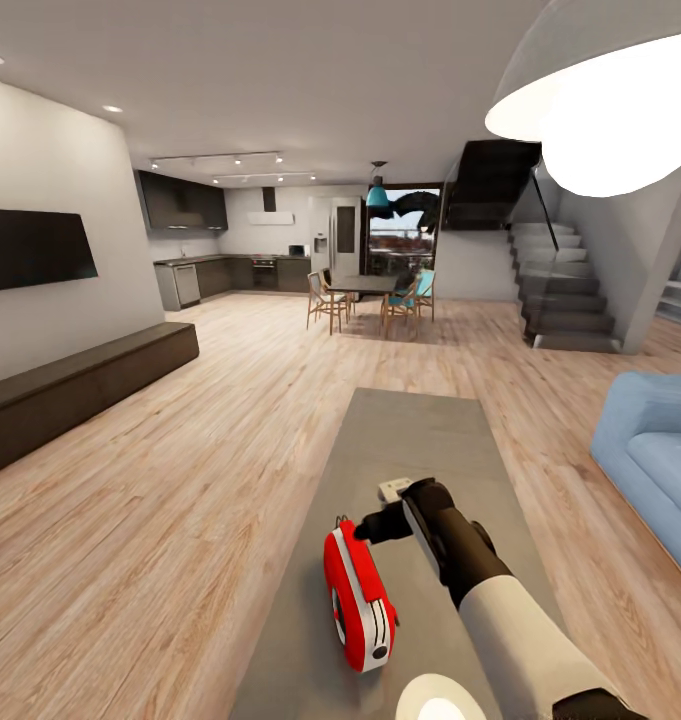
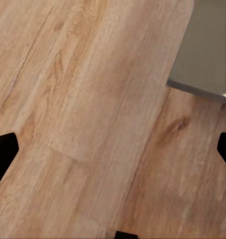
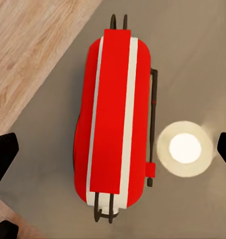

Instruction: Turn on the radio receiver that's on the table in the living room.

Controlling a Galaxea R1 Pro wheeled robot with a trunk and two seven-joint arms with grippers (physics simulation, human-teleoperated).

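Above the near end of the bench [image 1: 420, 430], the right claw [image 1: 365, 527] hangs just over the radio [image 1: 360, 598], and the right wrist view looks straight down on the red body with a black fingertip [image 3: 4, 158] at each side edge of the picture, so the claw is spread wide, wider than the radio is thick, and grasps nothing. Whether any part of it touches the radio I cannot tell from the head view; it looks just clear of the far end. The left claw [image 2: 113, 154] is likewise spread and empty, pointing at bare plank floor [image 2: 88, 109] beside a bench corner. The radio stands upright on its narrow base, near the bench's left edge, with a thin wire handle [image 3: 154, 124] along one side and small wire loops at both ends. It looks like a small, rigid, smooth-shelled thing, probably light and top-heavy on that base, so a sideways push could tip or slide it. For switching it on, a light press on the body or its face should do; if it must be steadied, the flat red flanks offer better purchase than the thin handle. A small lit lamp stands on the bench beside it.
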